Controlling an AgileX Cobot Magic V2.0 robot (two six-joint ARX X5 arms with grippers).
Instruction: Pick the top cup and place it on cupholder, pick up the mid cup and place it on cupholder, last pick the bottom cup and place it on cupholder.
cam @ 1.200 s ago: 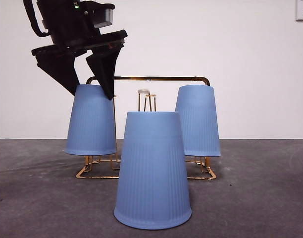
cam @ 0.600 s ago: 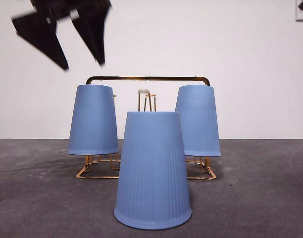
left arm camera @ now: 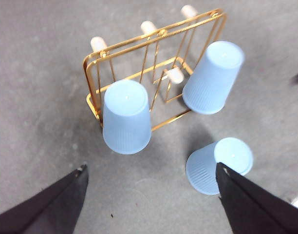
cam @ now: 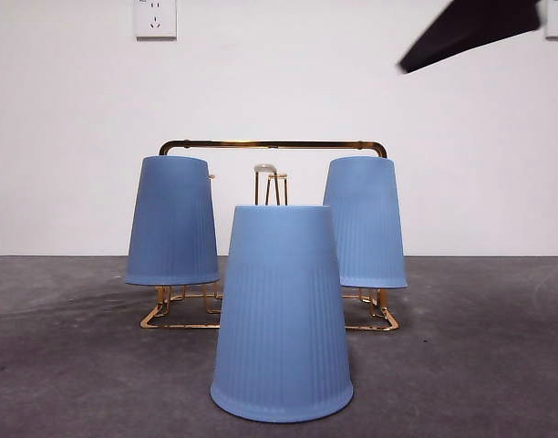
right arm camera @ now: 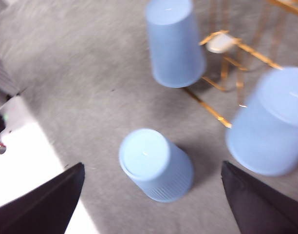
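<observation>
L to R, front view: left cup (cam: 172, 221) sits inverted on a cupholder (cam: 272, 145) prong, clear of the table (cam: 60, 365). Third cup (cam: 282, 313) stands mouth-down on the table, near, centre, just in front of the rack. Right cup (cam: 365, 222) is hung on the far-right prong.

Left gripper (left arm camera: 151, 195): jaws spread wide, empty, high above the scene. Right gripper (right arm camera: 151, 195): also spread, empty, over the near cup; its dark tip (cam: 470, 27) shows top right.

So 2 of 3 placed, near cup left, by my read.

Risks: cup is thin and tapered, so a hard pinch could crush it or let it slip. Free white-tipped prongs (cam: 264, 170) sit mid-rack between the hung cups, so clearance looks tight; a wide approach could knock either neighbour off or shove the light rack.

Wall socket (cam: 155, 17) far left, irrelevant.
</observation>
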